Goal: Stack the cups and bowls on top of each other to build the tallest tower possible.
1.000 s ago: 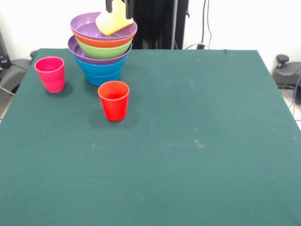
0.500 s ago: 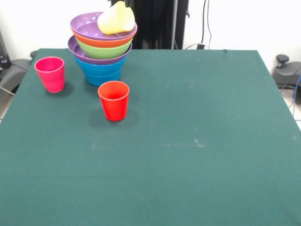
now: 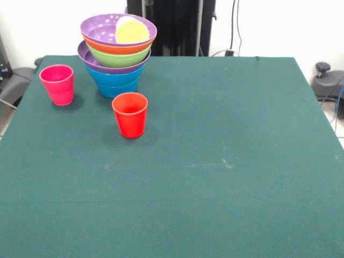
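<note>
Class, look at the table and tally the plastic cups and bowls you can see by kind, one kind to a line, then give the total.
Cups: 3, pink, red, and yellow lying in the top bowl.
Bowls: 5 showing in the stack, top purple, orange, green, lower purple, blue.
Total: 8

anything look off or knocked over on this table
One thing: the yellow cup lies tipped on its side inside the top purple bowl of the tower, mouth facing the camera, not upright. The pink cup and red cup stand upright on the table.
</note>
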### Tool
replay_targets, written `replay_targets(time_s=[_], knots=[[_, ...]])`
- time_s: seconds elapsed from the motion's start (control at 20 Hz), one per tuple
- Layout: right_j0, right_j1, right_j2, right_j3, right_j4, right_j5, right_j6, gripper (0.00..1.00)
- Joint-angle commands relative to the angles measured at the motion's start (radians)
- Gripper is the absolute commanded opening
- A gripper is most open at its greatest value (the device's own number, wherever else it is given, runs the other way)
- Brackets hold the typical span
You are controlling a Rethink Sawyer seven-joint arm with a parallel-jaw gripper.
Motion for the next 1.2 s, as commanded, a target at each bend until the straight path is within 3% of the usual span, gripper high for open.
replay_targets(time_s=[0.05,0.7,1.05,1.2], knots=[[0.038,0.056,0.049,0.017,0.01,0.05,0.024,1.0],[0.108,0.303,-0.032,-0.111,-0.08,-0.152,0.127,1.0],[0.095,0.357,-0.049,-0.156,-0.057,-0.142,0.075,1.0],[0.088,0.339,-0.05,-0.136,-0.046,-0.141,0.058,1.0]])
